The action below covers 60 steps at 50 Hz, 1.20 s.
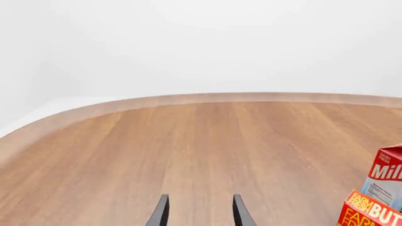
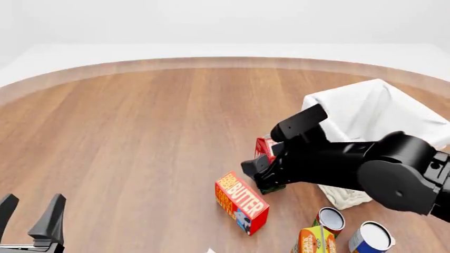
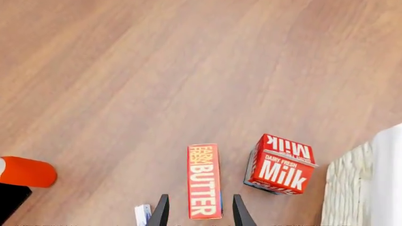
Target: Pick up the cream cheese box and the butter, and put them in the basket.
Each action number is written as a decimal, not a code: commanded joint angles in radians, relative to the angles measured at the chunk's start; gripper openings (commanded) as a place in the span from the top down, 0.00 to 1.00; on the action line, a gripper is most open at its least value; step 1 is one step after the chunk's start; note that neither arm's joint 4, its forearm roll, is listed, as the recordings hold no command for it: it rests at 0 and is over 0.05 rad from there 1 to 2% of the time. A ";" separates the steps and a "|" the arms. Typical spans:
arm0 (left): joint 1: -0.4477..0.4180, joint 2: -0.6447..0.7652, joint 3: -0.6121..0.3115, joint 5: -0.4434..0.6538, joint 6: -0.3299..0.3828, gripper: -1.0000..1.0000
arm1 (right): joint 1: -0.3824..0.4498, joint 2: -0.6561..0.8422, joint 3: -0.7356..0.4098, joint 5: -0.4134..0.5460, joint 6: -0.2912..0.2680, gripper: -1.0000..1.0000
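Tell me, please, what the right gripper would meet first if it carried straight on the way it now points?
Most likely the butter: in the right wrist view it lies between the open fingertips of the right gripper, with the milk carton off to one side. Depth is uncertain.

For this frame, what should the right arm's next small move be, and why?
Probably a straight descent of the right gripper onto the butter. The wrist view shows its open fingers already lined up over the carton's near end, with nothing held. The butter lies flat on the table, clear of the milk carton beside it, so there seems room to close.
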 commanded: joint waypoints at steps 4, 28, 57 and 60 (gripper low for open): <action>0.000 0.000 0.000 0.000 0.000 0.00 | -0.013 0.024 0.006 0.005 -0.011 0.00; 0.000 0.000 0.000 0.000 0.000 0.00 | 0.002 0.086 0.094 -0.123 0.038 0.00; 0.000 0.000 0.000 0.000 0.000 0.00 | -0.006 0.101 0.174 -0.216 0.071 0.00; 0.000 0.000 0.000 0.000 0.000 0.00 | -0.005 0.111 0.178 -0.226 0.072 0.00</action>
